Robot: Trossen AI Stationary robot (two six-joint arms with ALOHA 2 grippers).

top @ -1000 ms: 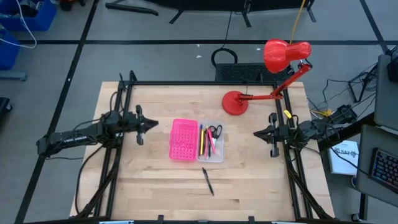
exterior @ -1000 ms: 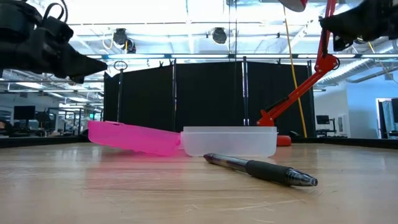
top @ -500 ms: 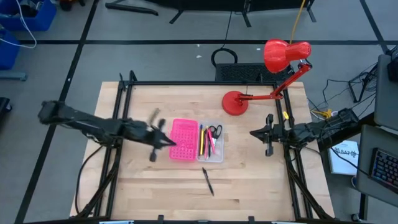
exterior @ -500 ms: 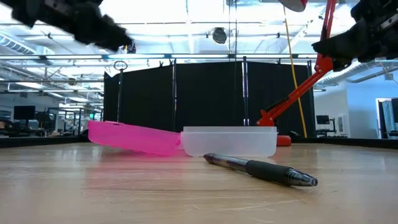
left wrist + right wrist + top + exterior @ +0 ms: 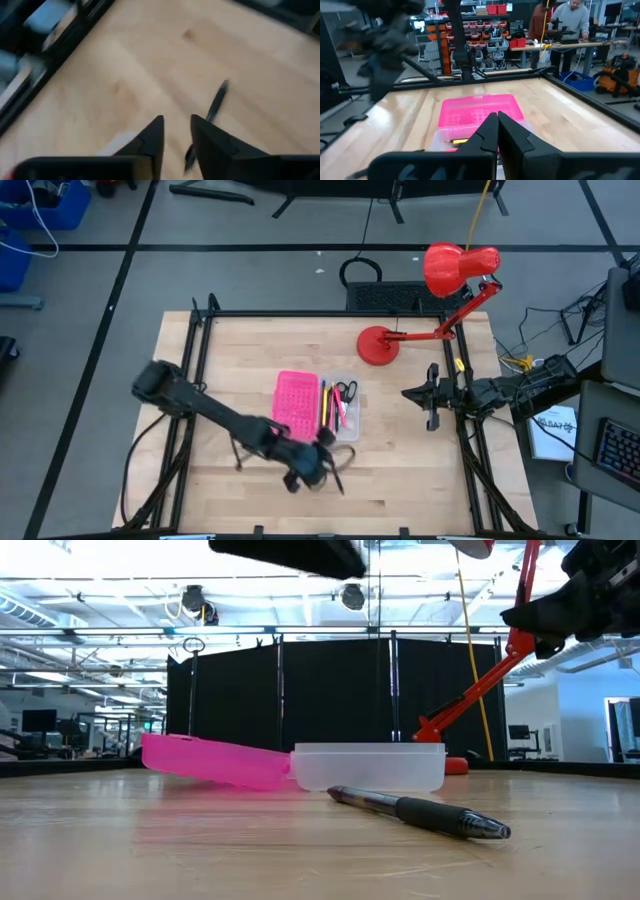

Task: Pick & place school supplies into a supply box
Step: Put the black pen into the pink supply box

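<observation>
The supply box lies open mid-table, its pink half (image 5: 296, 404) beside its clear tray half (image 5: 343, 430). The tray holds several pens (image 5: 326, 406) and the black-handled scissors (image 5: 346, 391). One black pen (image 5: 335, 473) lies alone on the wood near the table's front, and it also shows in the low view (image 5: 420, 810). My left gripper (image 5: 322, 462) hangs above this pen with a narrow gap between its fingers (image 5: 177, 120). The pen (image 5: 218, 100) runs partly behind one finger. My right gripper (image 5: 406, 394) is shut and empty (image 5: 497, 116), right of the box and pointing at it.
A red desk lamp stands with its base (image 5: 380, 345) at the table's far right, its head (image 5: 460, 268) beyond the far edge. Black frame rails (image 5: 200, 360) run along both table sides. People (image 5: 570, 20) stand at benches in the room behind the table.
My left arm has swung out fast from the table's left side, past the pink half, toward the near edge, and now stands over the lone pen. My right gripper has edged a little toward the box. The box and the pen have not moved.
</observation>
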